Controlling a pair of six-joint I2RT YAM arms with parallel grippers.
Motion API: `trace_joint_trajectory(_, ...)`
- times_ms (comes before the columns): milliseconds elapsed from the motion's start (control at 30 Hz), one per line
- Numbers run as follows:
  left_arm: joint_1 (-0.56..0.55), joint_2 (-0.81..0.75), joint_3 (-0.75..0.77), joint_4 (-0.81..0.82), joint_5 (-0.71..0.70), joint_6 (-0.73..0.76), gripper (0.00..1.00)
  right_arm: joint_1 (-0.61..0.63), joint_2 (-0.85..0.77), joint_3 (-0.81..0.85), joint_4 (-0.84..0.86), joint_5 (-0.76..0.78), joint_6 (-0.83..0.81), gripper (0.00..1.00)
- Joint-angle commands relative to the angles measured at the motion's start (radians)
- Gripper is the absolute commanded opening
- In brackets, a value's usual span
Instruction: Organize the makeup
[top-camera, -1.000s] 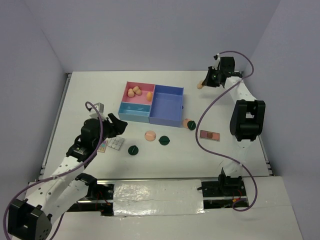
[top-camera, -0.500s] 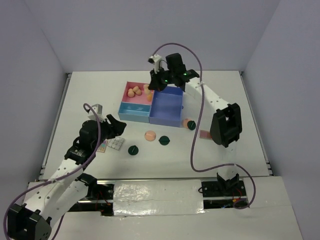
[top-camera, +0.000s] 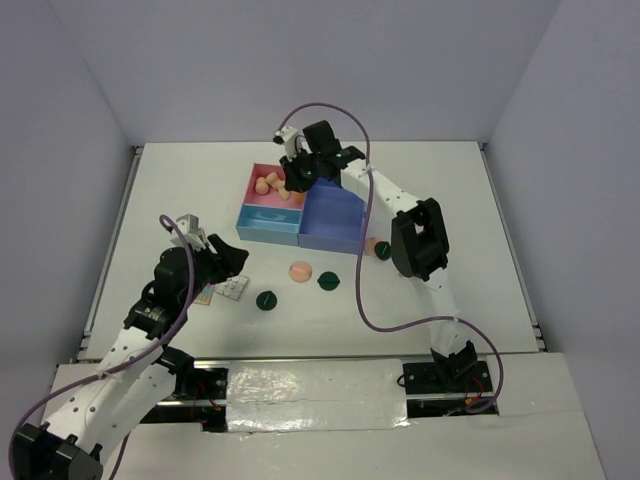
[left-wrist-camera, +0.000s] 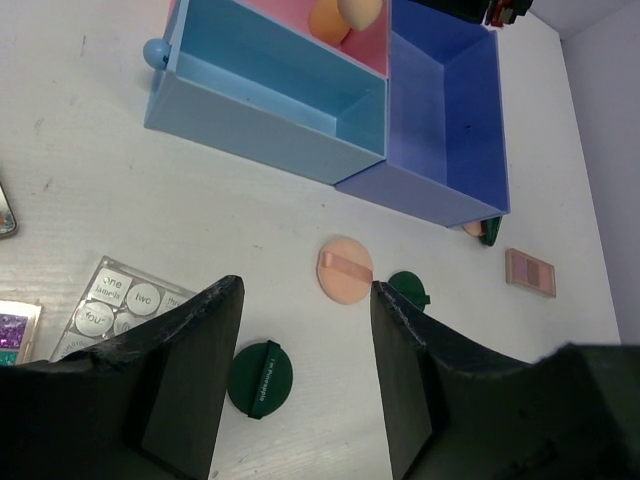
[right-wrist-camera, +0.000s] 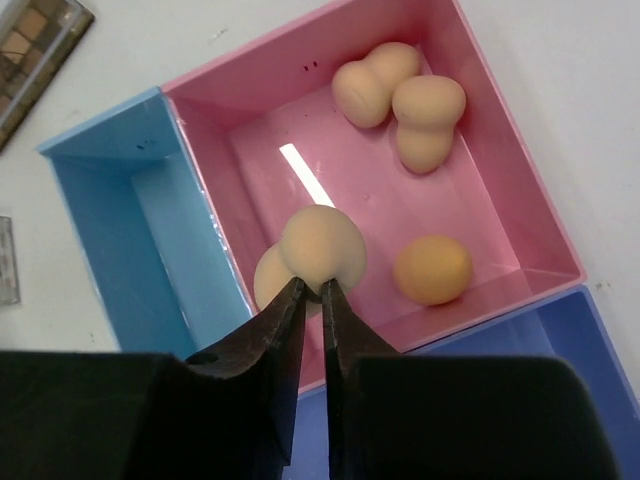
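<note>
My right gripper (right-wrist-camera: 312, 285) is shut on the narrow waist of a peach sponge (right-wrist-camera: 322, 248), which hangs over the pink compartment (right-wrist-camera: 350, 200) of the tray (top-camera: 330, 215). Three more sponges (right-wrist-camera: 428, 118) lie in that compartment. My left gripper (left-wrist-camera: 305, 287) hovers open and empty above the table. Below it lie a round peach puff (left-wrist-camera: 346, 270), two dark green compacts (left-wrist-camera: 260, 378) (left-wrist-camera: 408, 290) and a clear palette (left-wrist-camera: 125, 300). In the top view the right gripper (top-camera: 293, 180) is at the tray's far left and the left gripper (top-camera: 232, 257) sits near the palette (top-camera: 232, 288).
The light blue compartment (left-wrist-camera: 260, 110) and the big blue compartment (left-wrist-camera: 450, 100) hold nothing. A third compact (top-camera: 384, 250) with a puff beside it sits right of the tray. A brown palette (left-wrist-camera: 530, 272) lies farther right. Another palette (right-wrist-camera: 35, 40) lies left of the tray.
My right arm has swung from the table's far right to above the pink compartment, carrying the sponge. The left arm has barely shifted.
</note>
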Motion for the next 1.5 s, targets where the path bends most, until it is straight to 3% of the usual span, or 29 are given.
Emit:
trace_joint_trajectory(0, 0.005, 0.006, -0.001, 0.027, -0.002, -0.014, 0.66, 0.008, -0.009, 0.034, 0.022, 0.053, -0.029, 0.19)
trace_joint_trajectory(133, 0.005, 0.026, 0.012, 0.028, 0.002, -0.005, 0.66, 0.011, 0.004, 0.024, 0.026, 0.08, -0.046, 0.32)
trace_joint_trajectory(267, 0.005, 0.026, 0.009, 0.034, 0.004, -0.006, 0.68, 0.011, 0.001, 0.002, 0.027, 0.093, -0.06, 0.52)
trace_joint_trajectory(500, 0.004, 0.026, 0.003, 0.033, 0.008, -0.013, 0.73, -0.004, -0.047, 0.002, -0.019, 0.06, -0.06, 0.54)
trace_joint_trajectory(600, 0.005, 0.03, 0.0, 0.033, 0.016, -0.014, 0.74, -0.033, -0.127, -0.018, -0.088, -0.032, -0.132, 0.54)
trace_joint_trajectory(667, 0.005, 0.041, -0.005, 0.036, 0.028, -0.02, 0.82, -0.062, -0.206, -0.071, -0.117, -0.125, -0.146, 0.54)
trace_joint_trajectory(700, 0.005, 0.046, -0.01, 0.039, 0.034, -0.02, 0.83, -0.1, -0.234, -0.123, -0.122, -0.165, -0.148, 0.55)
trace_joint_trajectory(800, 0.005, 0.058, -0.022, 0.051, 0.039, -0.026, 0.89, -0.188, -0.349, -0.264, -0.116, -0.285, -0.134, 0.87)
trace_joint_trajectory(833, 0.005, 0.058, -0.024, 0.051, 0.039, -0.029, 0.9, -0.213, -0.415, -0.303, -0.106, -0.313, -0.137, 0.92)
trace_joint_trajectory(933, 0.007, 0.066, -0.028, 0.047, 0.034, -0.034, 0.92, -0.309, -0.571, -0.49, -0.076, -0.423, -0.158, 0.98)
trace_joint_trajectory(1067, 0.008, 0.081, -0.031, 0.048, 0.037, -0.039, 0.93, -0.44, -0.828, -0.877, 0.082, -0.554, -0.187, 0.99)
trace_joint_trajectory(1133, 0.008, 0.101, -0.028, 0.051, 0.044, -0.042, 0.91, -0.475, -0.894, -0.936, 0.041, -0.562, -0.29, 1.0)
trace_joint_trajectory(1267, 0.01, 0.165, -0.004, 0.048, 0.064, -0.031, 0.81, -0.536, -1.008, -1.096, 0.044, -0.552, -0.296, 1.0)
trace_joint_trajectory(1400, 0.01, 0.27, 0.042, 0.005, 0.067, -0.016, 0.48, -0.55, -1.042, -1.122, 0.007, -0.53, -0.304, 0.99)
trace_joint_trajectory(1467, 0.01, 0.325, 0.081, -0.047, 0.056, -0.002, 0.29, -0.549, -1.064, -1.15, 0.039, -0.506, -0.265, 0.92)
